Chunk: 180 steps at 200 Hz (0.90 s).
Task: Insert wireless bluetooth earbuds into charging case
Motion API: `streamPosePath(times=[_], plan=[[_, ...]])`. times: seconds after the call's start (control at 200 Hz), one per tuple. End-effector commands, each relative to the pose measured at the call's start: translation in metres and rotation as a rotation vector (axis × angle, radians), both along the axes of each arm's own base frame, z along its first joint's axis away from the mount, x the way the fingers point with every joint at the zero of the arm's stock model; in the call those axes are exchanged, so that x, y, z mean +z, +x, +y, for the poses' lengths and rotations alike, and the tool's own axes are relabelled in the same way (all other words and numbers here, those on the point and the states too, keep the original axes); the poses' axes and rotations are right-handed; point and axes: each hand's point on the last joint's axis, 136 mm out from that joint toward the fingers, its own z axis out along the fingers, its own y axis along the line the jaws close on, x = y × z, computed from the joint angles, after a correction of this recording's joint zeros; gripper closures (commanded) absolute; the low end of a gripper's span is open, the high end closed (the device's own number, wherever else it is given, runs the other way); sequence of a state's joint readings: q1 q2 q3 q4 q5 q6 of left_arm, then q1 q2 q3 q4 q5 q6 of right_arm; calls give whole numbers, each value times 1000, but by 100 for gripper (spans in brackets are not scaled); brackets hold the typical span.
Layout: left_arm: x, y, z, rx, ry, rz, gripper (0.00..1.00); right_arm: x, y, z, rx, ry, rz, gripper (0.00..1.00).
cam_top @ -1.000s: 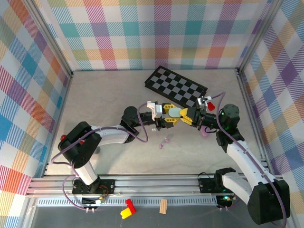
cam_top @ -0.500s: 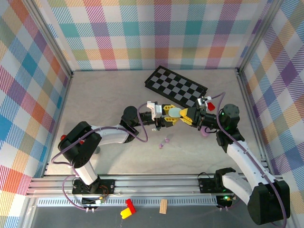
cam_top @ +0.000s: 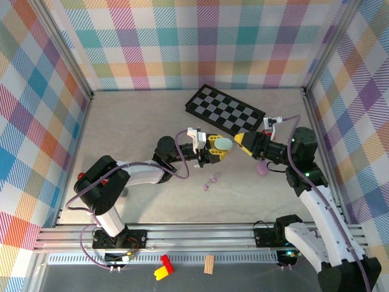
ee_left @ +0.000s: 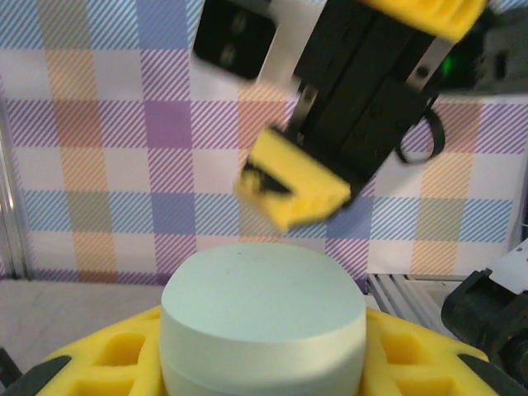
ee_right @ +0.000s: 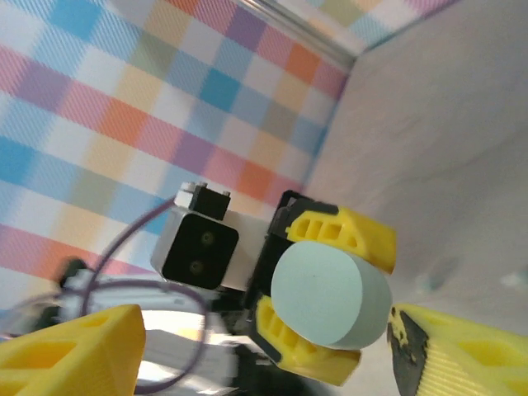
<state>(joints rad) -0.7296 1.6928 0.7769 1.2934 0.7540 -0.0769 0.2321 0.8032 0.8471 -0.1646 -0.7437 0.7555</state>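
My left gripper (cam_top: 217,148) is shut on a pale blue-green charging case (cam_top: 225,144), closed and held above the table's middle. The case (ee_left: 264,318) sits between my yellow fingers (ee_left: 91,363) in the left wrist view. My right gripper (cam_top: 239,141) stands open just right of the case, not touching it. In the right wrist view the case (ee_right: 330,293) faces me, and my own fingertips (ee_right: 462,355) stand wide apart at the bottom. Two tiny purple earbuds (cam_top: 213,179) (cam_top: 206,187) lie on the table below the case.
A purple pebble-shaped case (cam_top: 262,169) lies on the table under my right arm. A black checkerboard (cam_top: 225,109) lies at the back. Plaid walls close in three sides. Small blocks (cam_top: 162,267) rest beyond the front rail.
My right gripper has opened, let go of the blue-green case and risen a little. The left gripper keeps its hold on the case in the same place.
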Motion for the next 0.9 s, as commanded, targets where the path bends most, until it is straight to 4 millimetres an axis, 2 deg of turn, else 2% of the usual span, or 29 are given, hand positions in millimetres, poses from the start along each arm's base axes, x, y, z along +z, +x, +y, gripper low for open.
streamPosePath(times=[0.0,0.17,0.3,0.425,0.64,0.895], plan=[[11,-5,14,8,-36,22,73,-23,-7,-7,22,-368,-237,21],[9,-9,23,12,-33,45,74,-16,-8,15,137,-480,-411,18],[10,-12,23,-2,-32,40,74,-25,-6,36,219,-551,-496,16],[11,-17,24,-30,-28,30,74,-36,4,45,239,-626,-527,15],[13,-19,25,-36,-30,27,74,-47,27,41,151,-682,-487,15],[15,-27,29,-55,-27,6,74,-35,46,28,-8,-689,-451,16]])
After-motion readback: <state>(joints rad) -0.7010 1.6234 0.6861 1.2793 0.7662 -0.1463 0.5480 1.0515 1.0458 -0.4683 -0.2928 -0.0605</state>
